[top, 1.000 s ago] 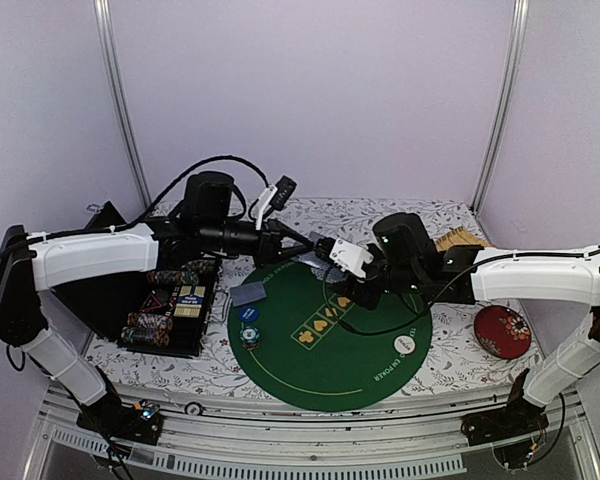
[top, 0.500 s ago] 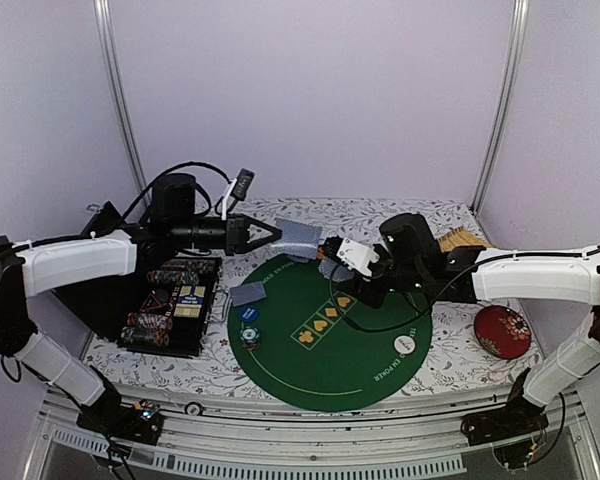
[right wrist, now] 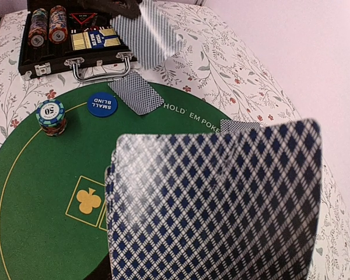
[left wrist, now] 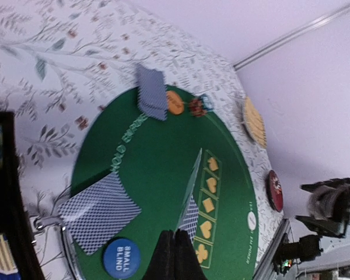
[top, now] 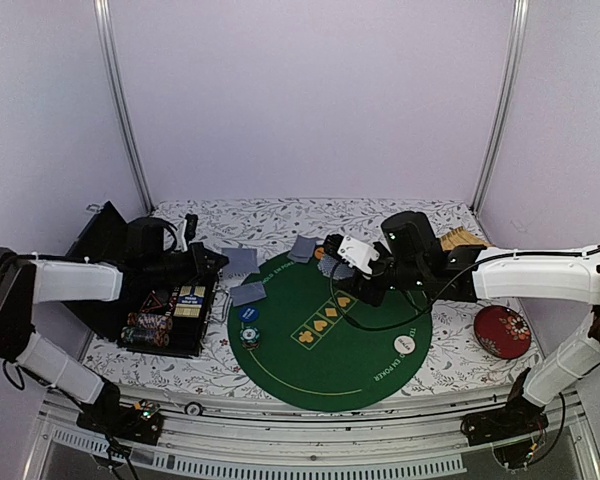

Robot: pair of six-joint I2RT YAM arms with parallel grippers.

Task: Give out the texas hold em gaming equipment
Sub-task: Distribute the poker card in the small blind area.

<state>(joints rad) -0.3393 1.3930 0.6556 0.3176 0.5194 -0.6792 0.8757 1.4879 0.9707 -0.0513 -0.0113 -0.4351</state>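
My left hand (left wrist: 174, 239), fully closed, pinches one card (left wrist: 189, 186) between the case (right wrist: 46, 65) and the mat (top: 370, 375). My right hand (top: 336, 256), jaws partway apart, grips a stack of cards (right wrist: 216, 204) above the mat. On the mat lie a loose card (top: 248, 293), a pile (top: 302, 249) at the far rim, a blue disc (top: 248, 313) and a chip stack (top: 250, 336).

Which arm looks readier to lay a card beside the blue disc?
Left: the left gripper pinches one card near that blue disc; the right gripper holds a stack farther across the mat.
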